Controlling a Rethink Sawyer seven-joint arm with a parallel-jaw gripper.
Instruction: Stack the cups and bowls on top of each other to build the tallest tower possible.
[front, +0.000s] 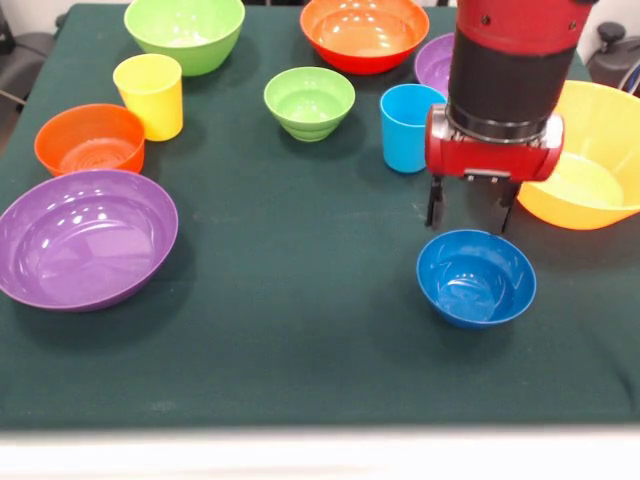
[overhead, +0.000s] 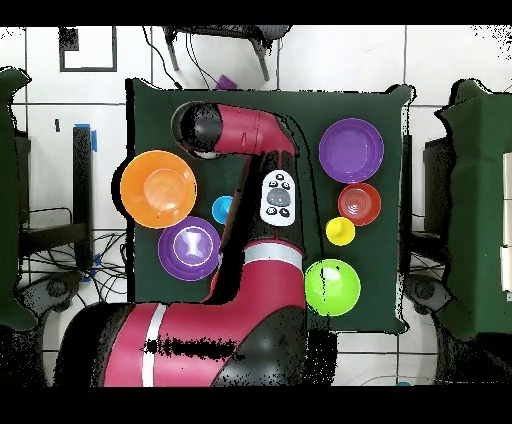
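Note:
My gripper (front: 470, 207) hangs open and empty just above the far rim of the small dark blue bowl (front: 475, 278). The light blue cup (front: 408, 127) stands upright just left of the gripper and also shows in the overhead view (overhead: 222, 208). The yellow cup (front: 150, 95) stands at the far left. The big orange bowl (front: 592, 155) sits open side up at the right edge. All bowls and cups stand apart, none stacked. In the overhead view my arm (overhead: 240, 135) hides the dark blue bowl.
A large purple bowl (front: 87, 238) and a small red-orange bowl (front: 90, 140) sit at the left. A small green bowl (front: 309, 102), a big green bowl (front: 185, 30), a red-orange bowl (front: 365, 32) and a half-hidden purple bowl (front: 433, 60) sit further back.

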